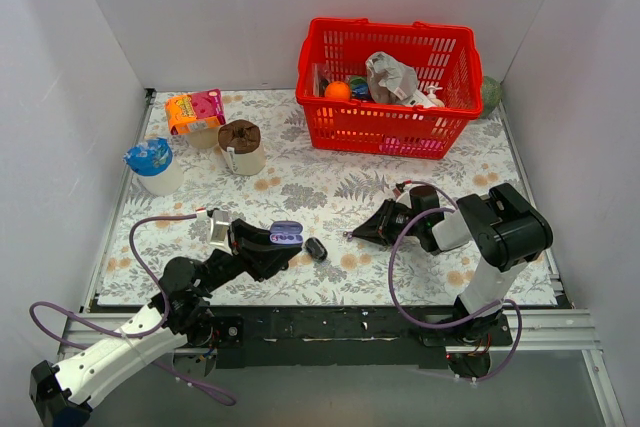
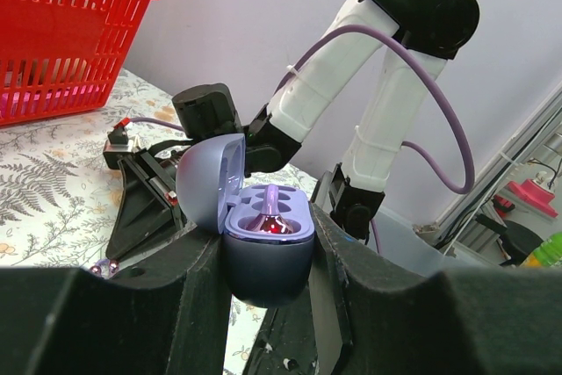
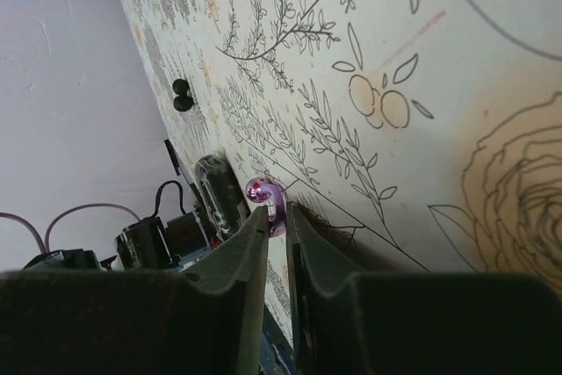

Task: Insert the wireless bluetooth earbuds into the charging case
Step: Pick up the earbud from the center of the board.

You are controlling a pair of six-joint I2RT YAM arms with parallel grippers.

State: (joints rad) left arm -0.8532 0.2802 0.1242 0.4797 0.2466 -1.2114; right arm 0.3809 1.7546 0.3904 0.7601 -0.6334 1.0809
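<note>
My left gripper [image 1: 283, 244] is shut on the lavender charging case [image 1: 286, 235] and holds it above the mat at the front. In the left wrist view the case [image 2: 268, 270] sits between the fingers [image 2: 184, 296] with its lid open. One purplish earbud [image 2: 268, 217] lies in a socket with a red glint; the other socket looks empty. My right gripper [image 1: 352, 235] is low over the mat, to the right of the case. In the right wrist view it [image 3: 277, 217] is shut on the second shiny purple earbud [image 3: 266, 196] at the fingertips.
A stubby black piece [image 1: 316, 249] lies on the mat between the grippers, and shows in the right wrist view [image 3: 219, 199]. A red basket [image 1: 385, 87] with items stands at the back right. A snack pack [image 1: 195, 112] and two cups [image 1: 240, 145] [image 1: 152, 162] stand at the back left.
</note>
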